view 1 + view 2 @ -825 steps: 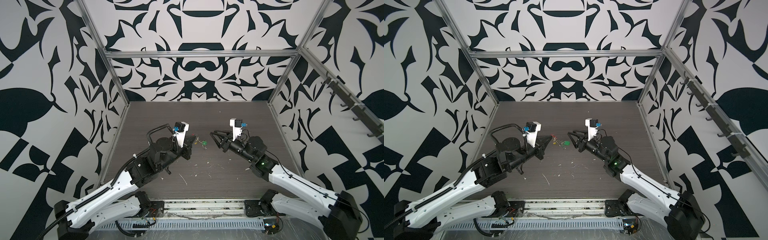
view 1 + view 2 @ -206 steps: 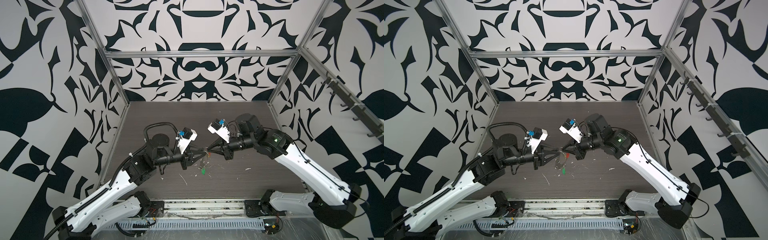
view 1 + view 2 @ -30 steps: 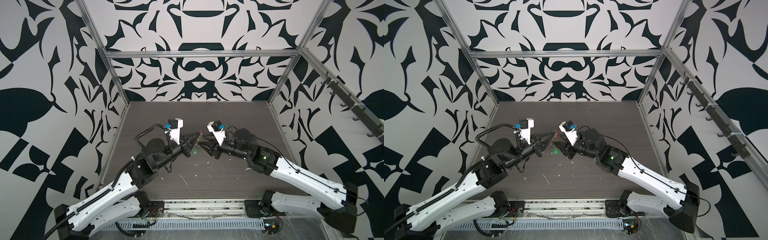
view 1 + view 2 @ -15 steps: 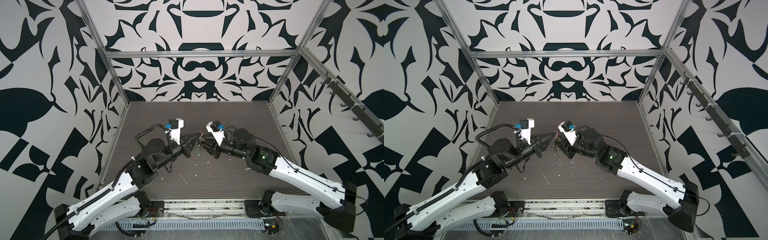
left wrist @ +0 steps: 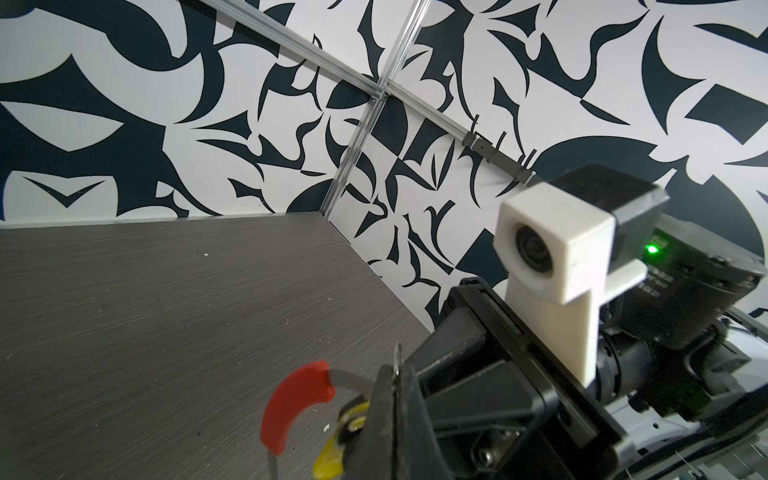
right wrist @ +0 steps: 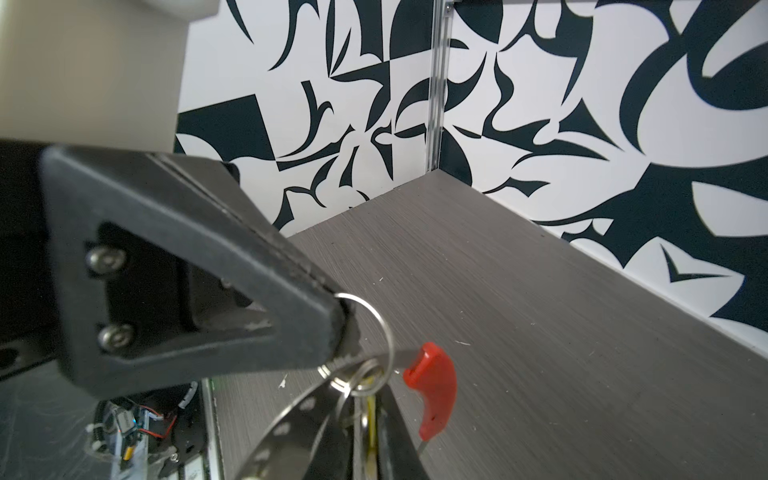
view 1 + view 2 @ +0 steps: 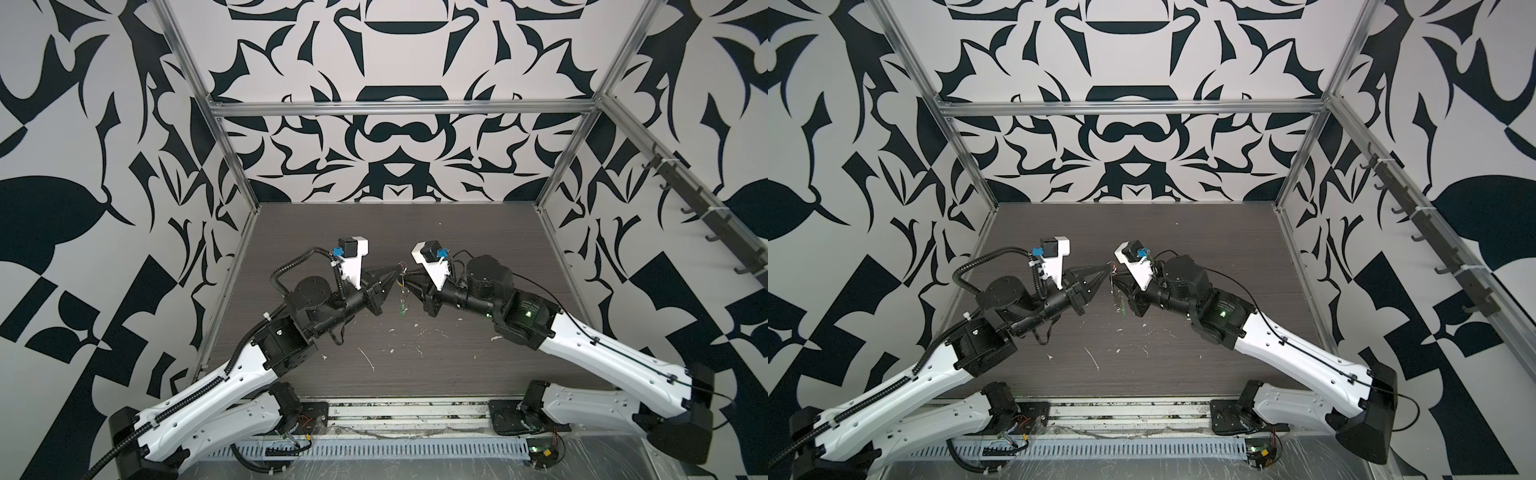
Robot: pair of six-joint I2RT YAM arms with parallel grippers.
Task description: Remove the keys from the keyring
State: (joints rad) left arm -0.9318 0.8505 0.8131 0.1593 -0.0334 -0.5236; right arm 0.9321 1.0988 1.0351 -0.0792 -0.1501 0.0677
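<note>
One red-sleeved keyring [image 6: 432, 386] in the air above the desk [image 7: 457, 353], one yellow-headed key [image 5: 330, 455], one green-headed key [image 7: 402, 308] dangling below, left tool [image 6: 338, 328] clamped tight on keyring, right tool [image 5: 388, 382] pinched closed on yellow-headed key

Both top views: you look down from high at the front, sharing the whole table [image 7: 478, 232] | wrist views: you sit close, facing each other across the keyring [image 5: 291, 399], sharing its red sleeve [image 6: 432, 386] and yellow key [image 5: 328, 461].

A dark grey wood-grain table [image 7: 457, 232] spans the enclosure floor in both top views. Small white scraps [image 7: 368, 358] lie scattered across its near middle, with a few more flecks towards the right.
</note>
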